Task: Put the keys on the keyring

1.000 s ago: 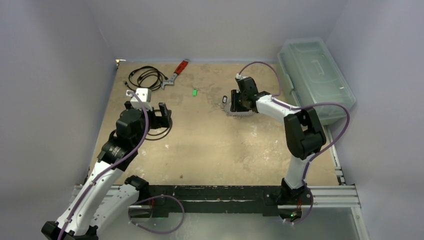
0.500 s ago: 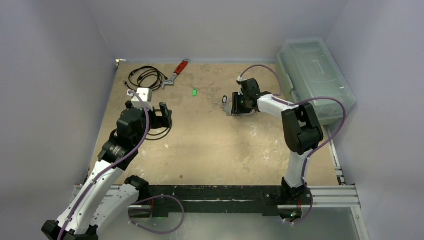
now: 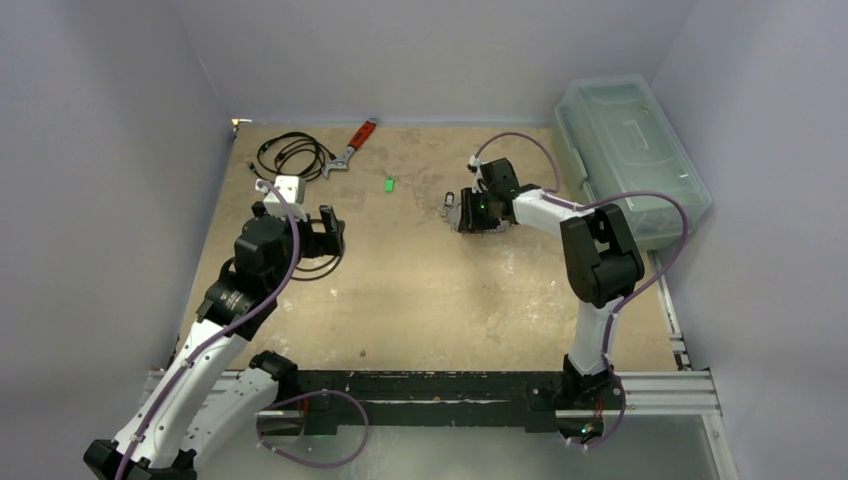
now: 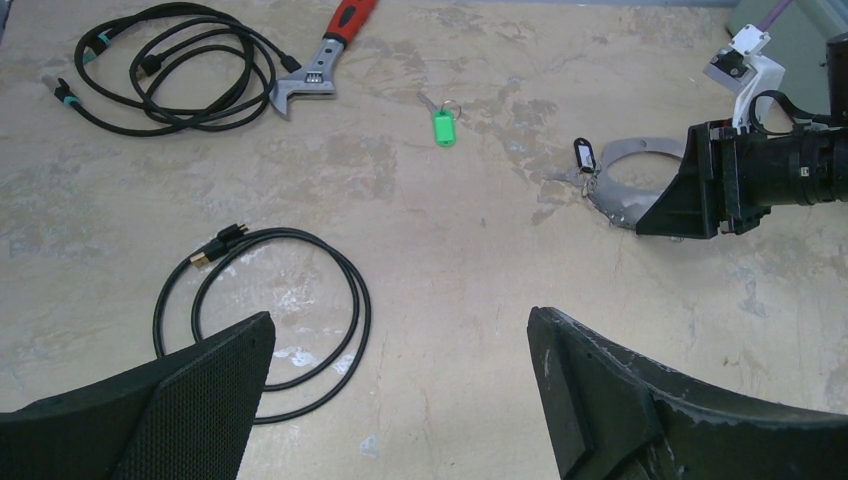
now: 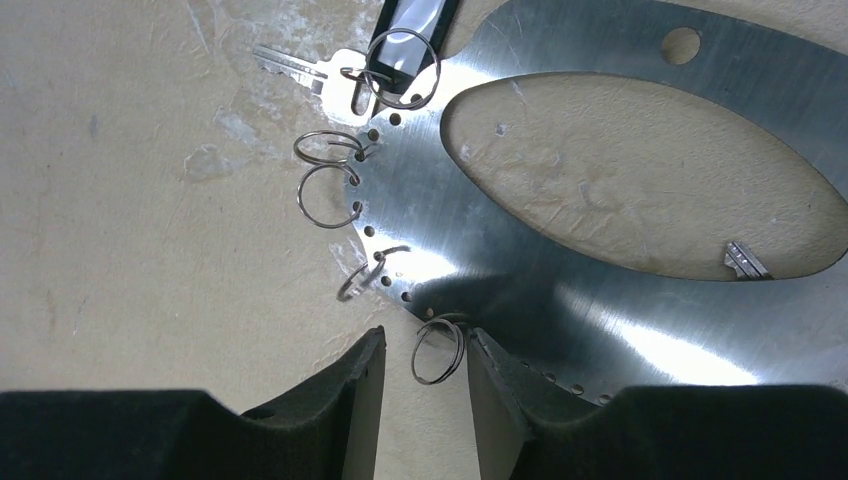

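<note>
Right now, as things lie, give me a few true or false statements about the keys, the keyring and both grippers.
The green key lies apart from the keyring. True.
The left gripper holds the wrench. False: it is open and empty, and the wrench lies well away from it.
The right gripper straddles a small split ring on the keyring's edge. True.
The dark-tagged key lies beside the wrench. False: it lies at the keyring's edge.
</note>
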Tool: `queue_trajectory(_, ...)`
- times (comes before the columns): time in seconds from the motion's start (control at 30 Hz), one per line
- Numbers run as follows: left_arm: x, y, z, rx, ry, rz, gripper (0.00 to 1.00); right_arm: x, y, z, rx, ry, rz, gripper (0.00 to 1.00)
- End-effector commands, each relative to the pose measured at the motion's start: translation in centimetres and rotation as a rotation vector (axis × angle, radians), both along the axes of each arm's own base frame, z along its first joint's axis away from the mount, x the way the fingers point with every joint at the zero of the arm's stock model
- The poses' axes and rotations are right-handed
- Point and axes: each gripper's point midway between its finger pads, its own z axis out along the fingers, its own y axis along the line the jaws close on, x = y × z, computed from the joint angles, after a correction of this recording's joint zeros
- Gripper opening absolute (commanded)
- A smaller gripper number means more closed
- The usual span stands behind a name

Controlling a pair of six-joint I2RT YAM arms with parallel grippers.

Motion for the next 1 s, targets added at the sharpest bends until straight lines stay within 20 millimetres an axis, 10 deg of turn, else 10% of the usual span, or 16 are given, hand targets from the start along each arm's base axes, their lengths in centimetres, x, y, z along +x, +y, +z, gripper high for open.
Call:
queue_trajectory(0.0,0.3,-0.1,0.8,-0.026,-0.031,0.0,0.96,0.1,0.3,1.1,0.014,-0.03,0.026,0.38)
queue_trajectory(0.97,0.8,-0.2,-0.4,-0.008,0.005,0.009,0.96,-1.6,-0.1,1.7,0.044,-0.017,-0.019,0.07)
